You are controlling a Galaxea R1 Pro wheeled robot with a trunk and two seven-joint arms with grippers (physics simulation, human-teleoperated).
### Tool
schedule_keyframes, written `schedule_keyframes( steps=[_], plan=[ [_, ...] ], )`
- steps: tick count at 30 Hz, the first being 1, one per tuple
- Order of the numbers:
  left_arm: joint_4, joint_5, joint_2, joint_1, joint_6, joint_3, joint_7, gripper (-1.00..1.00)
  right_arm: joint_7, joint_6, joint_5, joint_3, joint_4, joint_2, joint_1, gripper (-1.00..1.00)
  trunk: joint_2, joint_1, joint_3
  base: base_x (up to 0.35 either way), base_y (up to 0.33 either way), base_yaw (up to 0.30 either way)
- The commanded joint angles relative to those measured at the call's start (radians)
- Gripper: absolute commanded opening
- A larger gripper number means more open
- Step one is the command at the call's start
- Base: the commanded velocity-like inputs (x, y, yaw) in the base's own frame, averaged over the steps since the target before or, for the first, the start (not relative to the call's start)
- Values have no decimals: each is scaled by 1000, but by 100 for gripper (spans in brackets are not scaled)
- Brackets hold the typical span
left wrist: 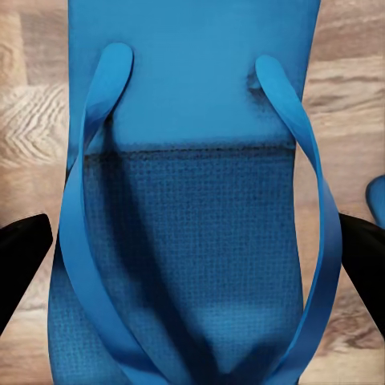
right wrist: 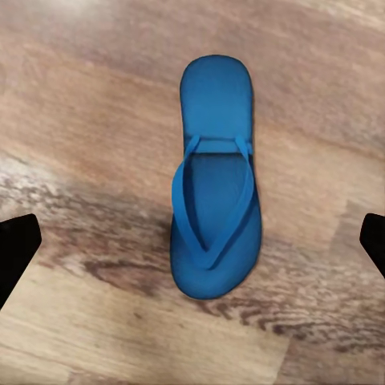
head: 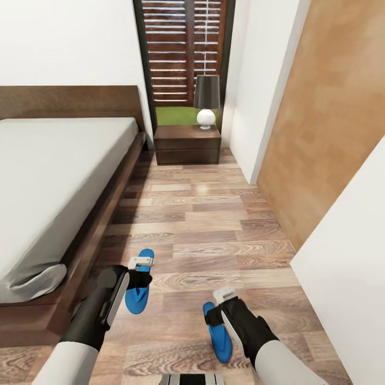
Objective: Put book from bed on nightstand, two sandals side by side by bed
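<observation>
Sandals: we are holding one sandal in our left gripper [head: 140, 267], open right gripper [head: 223, 297] above the other sandal [right wrist: 214, 180].

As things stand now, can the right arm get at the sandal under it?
Probably yes. The right gripper is open above the sandal, which lies flat on bare wood floor between its fingertips, with nothing over it. The other sandal is held in the left gripper.
</observation>
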Motion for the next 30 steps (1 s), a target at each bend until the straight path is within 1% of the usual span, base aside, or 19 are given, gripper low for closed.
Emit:
schedule_keyframes(
  steps=[1,2,13,22,30],
  plan=[
    [-1,0,0,0,4,0,-1,-100,4,6,10,1,-1,0,-2,100,-1,0,-5,0,0,0],
    [-1,0,0,0,4,0,-1,-100,4,6,10,2,-1,0,-3,100,-1,1,-9,0,0,0],
    [-1,-1,0,0,1,-1,-1,-100,4,7,9,2,1,0,-36,100,-1,1,-9,0,0,0],
    [-2,0,0,0,-1,-1,-1,-100,4,7,6,2,5,0,-61,100,-3,5,-43,0,0,0],
    [-1,0,0,0,-1,-1,-1,-100,4,7,5,2,10,0,-69,100,-5,8,-74,0,0,0]
  ],
)
